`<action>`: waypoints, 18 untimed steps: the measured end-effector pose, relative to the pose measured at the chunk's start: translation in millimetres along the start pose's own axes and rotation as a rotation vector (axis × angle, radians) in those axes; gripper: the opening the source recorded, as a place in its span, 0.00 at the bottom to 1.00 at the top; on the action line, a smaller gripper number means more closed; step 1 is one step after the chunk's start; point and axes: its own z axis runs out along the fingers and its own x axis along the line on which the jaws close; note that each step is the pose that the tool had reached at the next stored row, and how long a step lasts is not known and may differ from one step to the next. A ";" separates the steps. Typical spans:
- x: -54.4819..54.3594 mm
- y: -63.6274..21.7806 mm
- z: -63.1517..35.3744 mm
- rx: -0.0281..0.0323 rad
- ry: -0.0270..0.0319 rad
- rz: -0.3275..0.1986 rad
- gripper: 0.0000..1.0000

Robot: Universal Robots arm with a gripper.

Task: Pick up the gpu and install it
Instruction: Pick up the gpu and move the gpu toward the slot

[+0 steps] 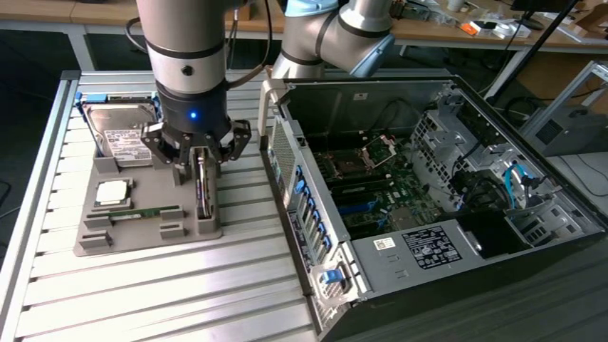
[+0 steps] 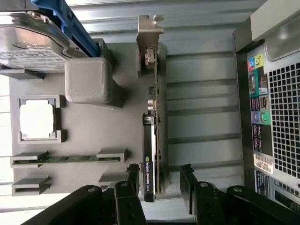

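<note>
the gripper (image 2: 159,168) holds its jaws apart either side of the gpu (image 2: 154,126), which looks light, stiff and fragile, best pinched across its flat faces.

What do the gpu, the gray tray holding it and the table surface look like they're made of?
The gpu: a dark circuit board with a black, likely plastic shroud, plus a dull silvery metal bracket. The tray: matte gray with blocky moulded shapes, probably plastic, perhaps printed. The table: ribbed, shiny slats reflecting light, apparently aluminium.
</note>
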 end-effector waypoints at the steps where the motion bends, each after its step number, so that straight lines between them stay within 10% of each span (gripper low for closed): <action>1: 0.0 0.0 0.4 0.0000 0.0000 0.000 0.48; 18: 0.1 -0.3 5.9 0.0000 0.0000 0.000 0.48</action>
